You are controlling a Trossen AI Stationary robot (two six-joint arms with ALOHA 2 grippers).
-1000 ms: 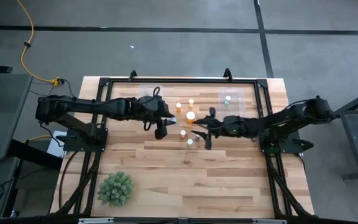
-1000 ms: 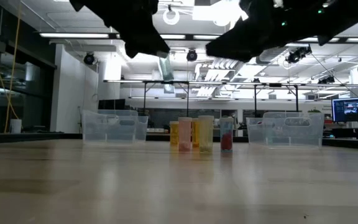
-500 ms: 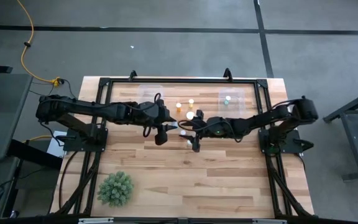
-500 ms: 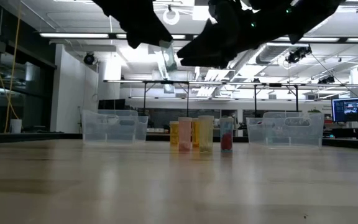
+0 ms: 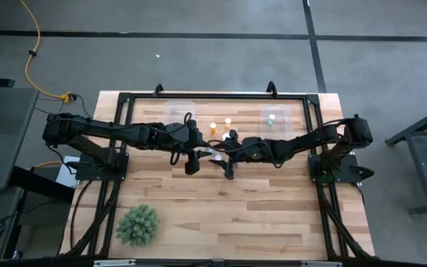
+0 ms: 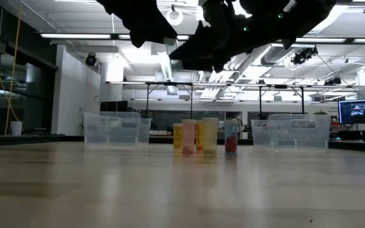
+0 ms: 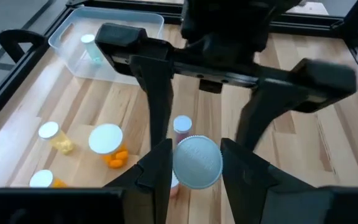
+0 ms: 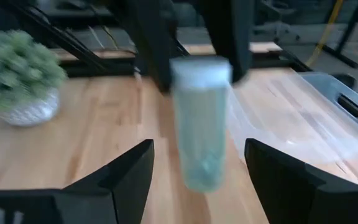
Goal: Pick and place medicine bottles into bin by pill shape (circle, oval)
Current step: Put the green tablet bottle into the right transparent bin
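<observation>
My left gripper (image 7: pixel 194 165) is shut on a pale greenish medicine bottle (image 8: pixel 201 124) with a white cap, held in the air above the table's middle. My right gripper (image 8: pixel 201 183) faces it from the table's right side, open. Its fingers (image 7: pixel 160 93) stand on either side of the bottle without touching it. In the high view the two grippers (image 5: pixel 197 154) (image 5: pixel 225 156) nearly meet. Several more bottles (image 5: pixel 213 127) (image 6: pixel 209 136) stand upright on their bases on the table beneath and behind them. One pale bottle (image 5: pixel 271 117) stands in the right bin (image 5: pixel 280 111). My left gripper pinches the bottle between its two fingers just under the white cap (image 7: pixel 196 160), at the bottle's top end. The fingers (image 8: pixel 157 43) come slanting down from the table's left side. The bottle hangs upright below them, cap up, lifted clear of the table.
A clear left bin (image 5: pixel 178 110) stands at the far edge, left of the right bin. A green spiky plant (image 5: pixel 138 224) in a pot sits near the front left corner. A black frame (image 5: pixel 213 96) runs round the table's edges.
My right gripper has travelled toward the table's left edge, up to the bottle that my left gripper holds, so that its fingers now flank the bottle. The bottle has stayed in the air in my left gripper.
</observation>
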